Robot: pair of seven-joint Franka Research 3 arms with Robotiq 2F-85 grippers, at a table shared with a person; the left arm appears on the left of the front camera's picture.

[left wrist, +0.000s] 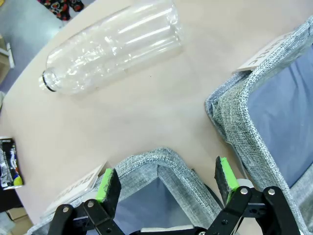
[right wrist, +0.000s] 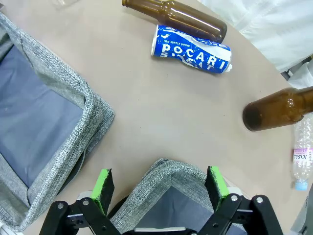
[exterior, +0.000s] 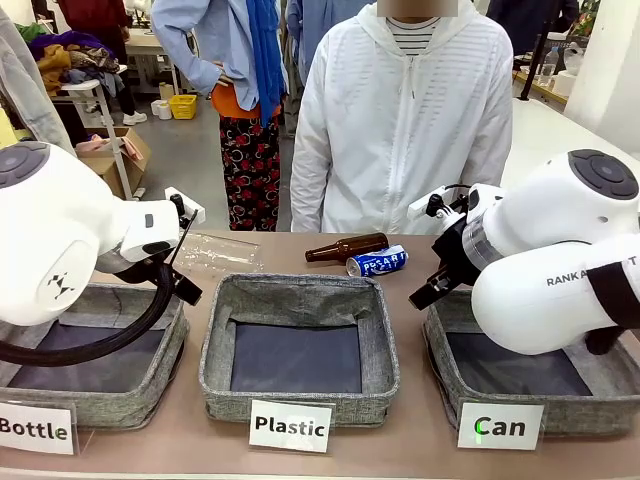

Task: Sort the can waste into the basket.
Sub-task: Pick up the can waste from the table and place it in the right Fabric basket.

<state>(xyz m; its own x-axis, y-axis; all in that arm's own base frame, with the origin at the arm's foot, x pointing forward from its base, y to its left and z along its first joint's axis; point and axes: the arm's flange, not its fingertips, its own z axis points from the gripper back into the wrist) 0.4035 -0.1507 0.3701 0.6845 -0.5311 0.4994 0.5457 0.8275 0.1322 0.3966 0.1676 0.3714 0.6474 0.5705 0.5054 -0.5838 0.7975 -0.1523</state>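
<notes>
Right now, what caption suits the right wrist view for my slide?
Open right claw over the Can basket; blue can lies beside a brown bottle.

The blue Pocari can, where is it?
In the front view the blue can lies beyond the Plastic basket, right of centre, beside a brown bottle.

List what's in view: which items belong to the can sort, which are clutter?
Job: blue Pocari can, black-and-silver can, Can basket.
Clutter: brown bottle beside the Pocari can, second brown bottle, clear plastic bottle, Plastic basket, Bottle basket.
</notes>
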